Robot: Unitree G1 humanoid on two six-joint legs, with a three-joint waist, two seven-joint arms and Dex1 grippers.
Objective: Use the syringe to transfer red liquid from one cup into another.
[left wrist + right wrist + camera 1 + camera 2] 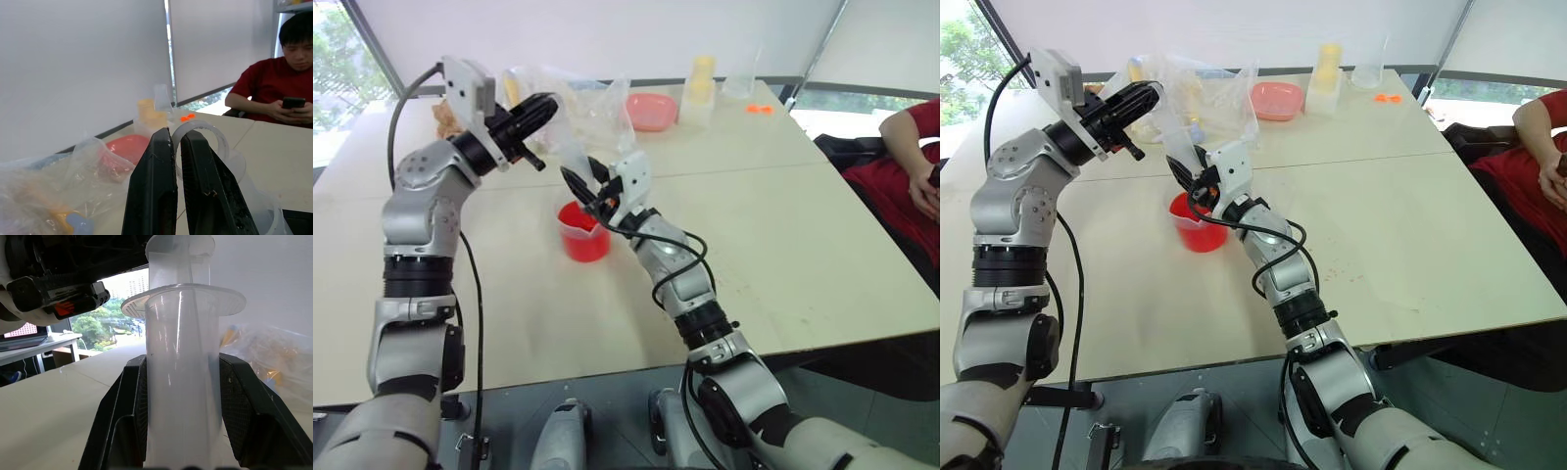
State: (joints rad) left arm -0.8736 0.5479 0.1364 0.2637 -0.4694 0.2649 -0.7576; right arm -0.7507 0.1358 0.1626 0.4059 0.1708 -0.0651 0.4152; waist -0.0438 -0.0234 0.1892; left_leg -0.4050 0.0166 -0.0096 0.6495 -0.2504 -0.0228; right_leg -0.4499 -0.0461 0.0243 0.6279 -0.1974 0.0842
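The clear syringe (181, 333) stands tilted over a cup (582, 233) holding red liquid (1199, 233) near the middle of the table. My right gripper (579, 181) is shut on the syringe's barrel, just above the cup. The tip, hidden behind that gripper, points down toward the cup. My left gripper (540, 110) is higher and further left, shut, with its fingertips (166, 137) pinching the rim of the plunger's top disc (200, 139). A plain clear cup (1368, 69) stands at the far edge of the table.
A crumpled clear plastic bag (578, 98) lies just behind the grippers. A pink bowl (651, 111), a pale yellow bottle (702, 83) and small orange pieces (759, 109) sit at the back. A person in red (911, 166) sits at the table's right side.
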